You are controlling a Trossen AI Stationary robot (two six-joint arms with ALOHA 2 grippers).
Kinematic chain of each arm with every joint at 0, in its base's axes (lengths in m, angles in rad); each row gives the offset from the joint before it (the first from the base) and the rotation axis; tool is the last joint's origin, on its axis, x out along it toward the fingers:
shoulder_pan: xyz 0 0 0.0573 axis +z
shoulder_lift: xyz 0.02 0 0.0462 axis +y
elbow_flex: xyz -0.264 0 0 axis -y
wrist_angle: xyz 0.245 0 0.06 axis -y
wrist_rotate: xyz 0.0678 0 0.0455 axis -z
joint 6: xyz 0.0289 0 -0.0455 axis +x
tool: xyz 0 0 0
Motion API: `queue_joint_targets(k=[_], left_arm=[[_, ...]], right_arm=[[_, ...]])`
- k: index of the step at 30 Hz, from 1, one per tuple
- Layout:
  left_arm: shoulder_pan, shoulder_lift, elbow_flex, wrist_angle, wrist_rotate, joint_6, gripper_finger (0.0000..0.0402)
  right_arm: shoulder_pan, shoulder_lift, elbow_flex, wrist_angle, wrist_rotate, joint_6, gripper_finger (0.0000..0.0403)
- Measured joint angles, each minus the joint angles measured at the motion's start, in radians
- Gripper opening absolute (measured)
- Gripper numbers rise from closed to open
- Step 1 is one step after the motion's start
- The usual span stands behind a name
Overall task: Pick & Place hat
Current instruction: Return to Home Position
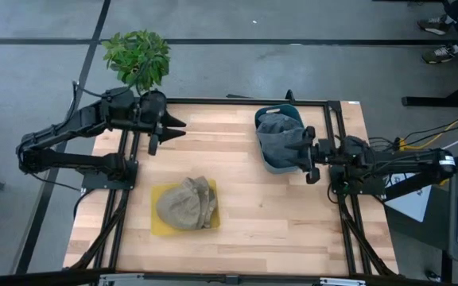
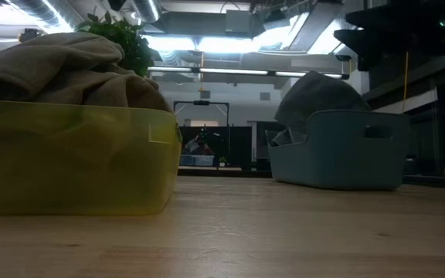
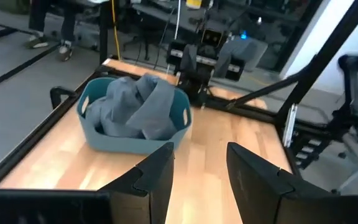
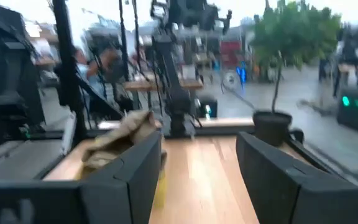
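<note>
Yellow bin [image 1: 159,227], 8 o'clock on the table [image 1: 285,226], holds the brown cap [image 1: 185,202]; its long axis runs 8 to 2 o'clock, brim direction unclear. Blue bin [image 1: 269,165], 2 o'clock, holds the crumpled gray cap [image 1: 281,133]. Left gripper [image 1: 177,128], 10 o'clock, and right gripper [image 1: 311,155], 3 o'clock: fingers apart.

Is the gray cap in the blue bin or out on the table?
In: the gray cap sits bunched inside the blue bin, rising above its rim.
</note>
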Motion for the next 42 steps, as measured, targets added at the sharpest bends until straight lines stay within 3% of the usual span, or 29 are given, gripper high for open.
queue_joint_targets(k=[7, 11, 18, 23, 32, 36, 42], left_arm=[[0.000, -0.051, -0.050, 0.001, 0.001, -0.065, 0.0143], [0.000, -0.064, -0.051, 0.003, 0.001, -0.069, 0.0144], [0.002, -0.101, -0.051, -0.004, 0.029, -0.085, 0.0144], [0.002, -0.130, -0.051, -0.031, 0.020, -0.101, 0.0144], [0.002, -0.196, -0.055, -0.057, 0.001, -0.079, 0.0144], [0.001, -0.272, -0.202, 0.104, 0.016, -0.114, 0.0143], [0.001, -0.439, -0.605, 0.553, 0.045, -0.198, 0.0143]], right_arm=[[0.000, -0.120, -0.188, 0.181, -0.006, 0.014, 0.0207], [0.000, -0.189, -0.206, 0.161, -0.013, -0.044, 0.0206], [0.000, -0.348, -0.207, -0.114, -0.174, -0.026, 0.0206], [0.000, -0.503, -0.207, -0.350, -0.168, -0.007, 0.0206], [-0.002, -0.501, -0.208, -0.377, -0.181, -0.023, 0.0207], [-0.002, -0.501, -0.208, -0.377, -0.181, -0.002, 0.0206], [-0.002, -0.499, -0.208, -0.378, -0.180, 0.017, 0.0207]])
